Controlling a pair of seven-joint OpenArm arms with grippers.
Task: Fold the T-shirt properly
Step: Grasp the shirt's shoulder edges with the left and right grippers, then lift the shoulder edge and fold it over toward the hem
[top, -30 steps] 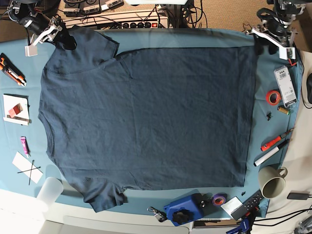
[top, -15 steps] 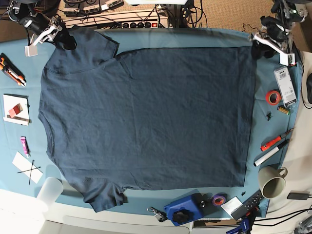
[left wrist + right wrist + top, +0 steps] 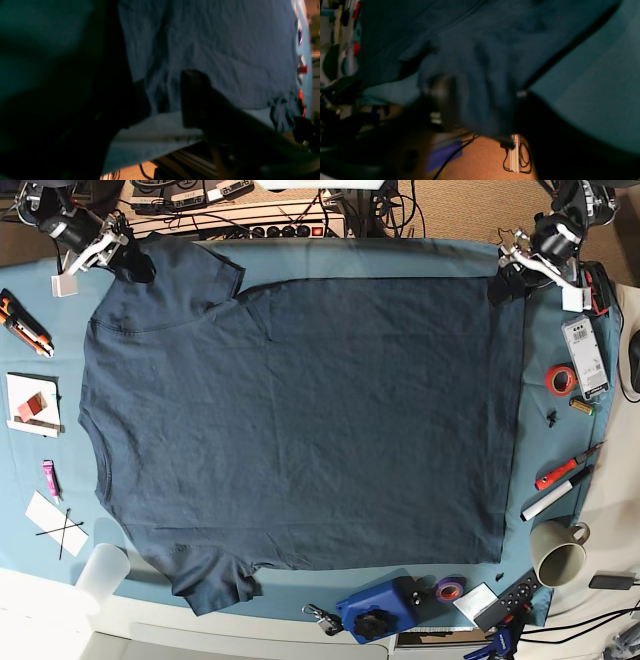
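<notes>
The dark navy T-shirt point(image 3: 300, 410) lies spread flat on the teal table cloth point(image 3: 380, 255), collar to the left and hem to the right. My right gripper point(image 3: 135, 265) is at the far left sleeve. In the right wrist view point(image 3: 482, 105) its fingers stand apart with bunched sleeve fabric point(image 3: 475, 75) between them. My left gripper point(image 3: 503, 283) is at the far right hem corner. In the left wrist view point(image 3: 163, 100) its fingers are apart, straddling the shirt's edge point(image 3: 212, 50).
To the right of the shirt lie a white box point(image 3: 584, 355), a red tape roll point(image 3: 560, 378), markers point(image 3: 558, 477) and a mug point(image 3: 558, 555). A blue tool point(image 3: 380, 608) sits at the front edge. A knife point(image 3: 25, 323) and a paper cup point(image 3: 100, 572) are on the left.
My left gripper has moved left from beyond the shirt's right edge onto the far hem corner. The right gripper and the shirt have not moved.
</notes>
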